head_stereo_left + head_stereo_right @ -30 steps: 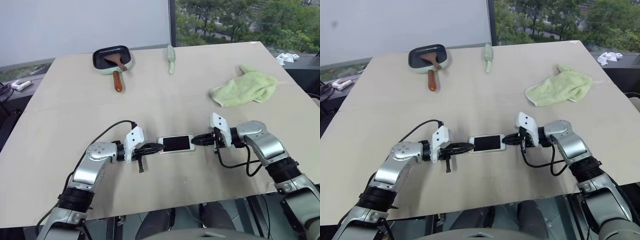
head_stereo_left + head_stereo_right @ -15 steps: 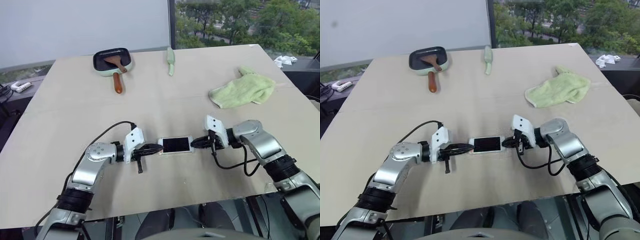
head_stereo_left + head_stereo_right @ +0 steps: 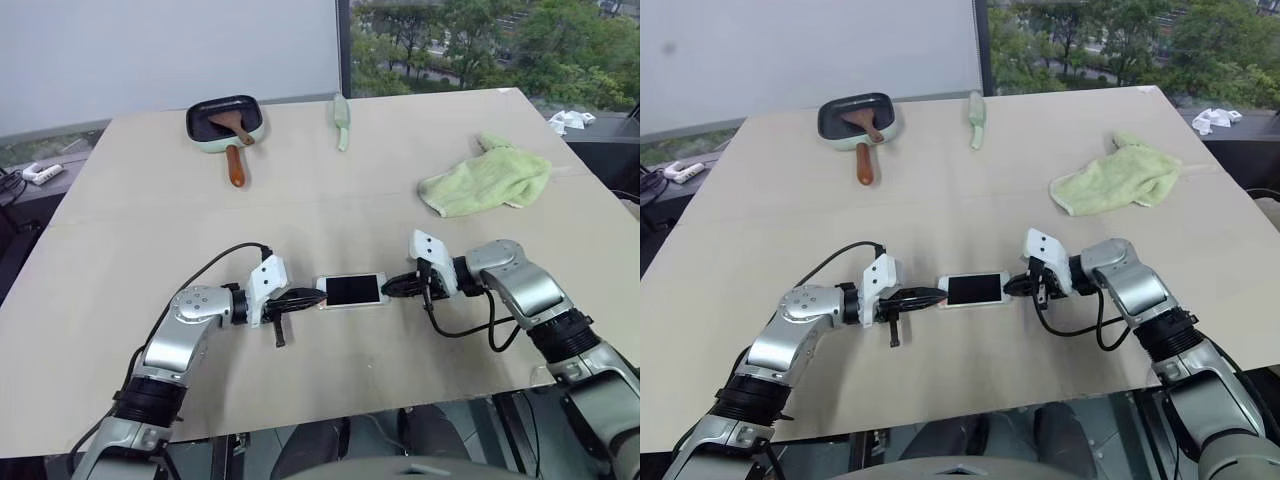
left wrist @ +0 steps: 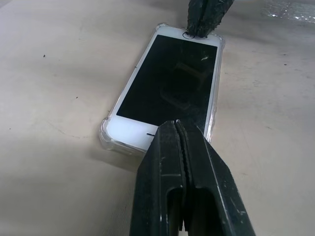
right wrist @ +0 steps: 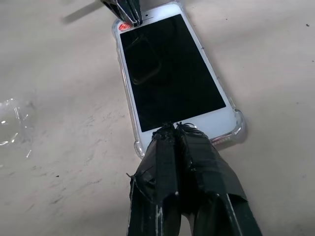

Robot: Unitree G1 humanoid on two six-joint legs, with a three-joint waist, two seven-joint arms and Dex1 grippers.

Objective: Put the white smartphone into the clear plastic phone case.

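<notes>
White phone seated in its clear case, pinned at both short ends by closed grippers.

No brand name or writing can be read on anything. The slim white smartphone (image 4: 167, 86), dark screen up with rounded corners, lies flat on the beige tabletop (image 3: 330, 380) inside the clear plastic phone case (image 5: 237, 129), whose glossy bumper corners frame it. The left gripper (image 4: 178, 129), black fingers pressed together, rests its tips on the speaker end; the right gripper (image 5: 175, 131), likewise clenched, touches the home-button end. Neither grasps anything.
</notes>
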